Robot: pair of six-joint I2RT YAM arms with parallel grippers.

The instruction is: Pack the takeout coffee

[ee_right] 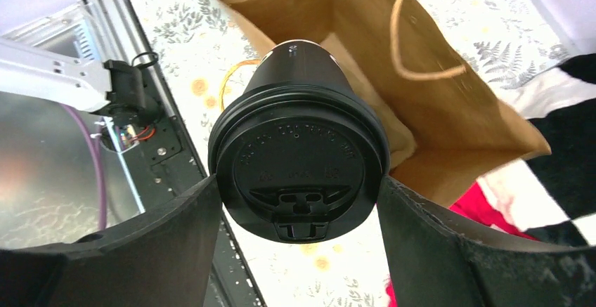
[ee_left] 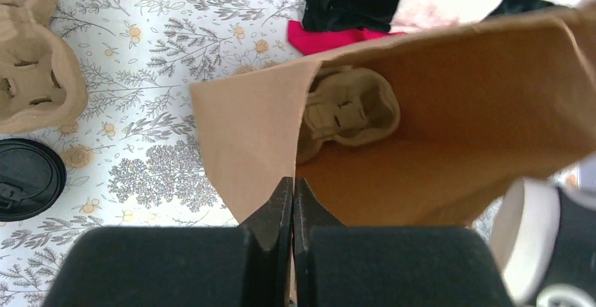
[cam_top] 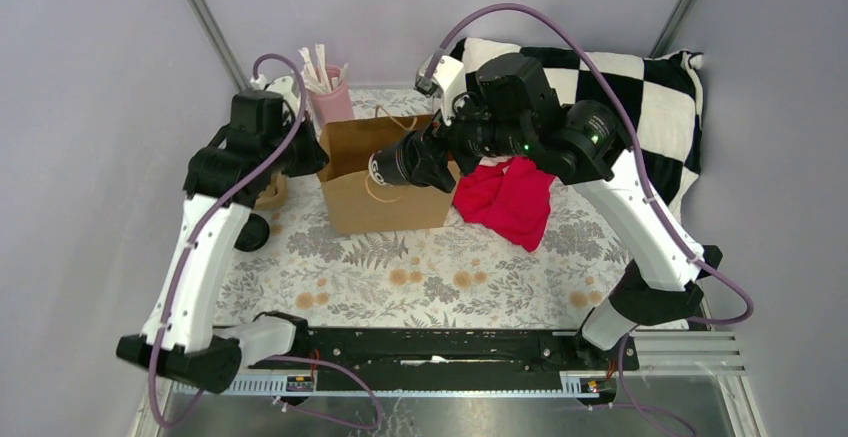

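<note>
The takeout coffee, a dark cup with a black lid, lies tilted on its side between the fingers of my right gripper, which is shut on the lid's rim. In the top view the cup hangs at the mouth of the brown paper bag, held by the right gripper. My left gripper is shut on the bag's left wall, pinching the paper at the open top. It sits at the bag's left edge. A cardboard insert lies at the bottom of the bag.
A red cloth lies right of the bag, against a black-and-white checked cushion. A pink cup of stirrers stands behind the bag. A cardboard cup carrier and a loose black lid lie left of it.
</note>
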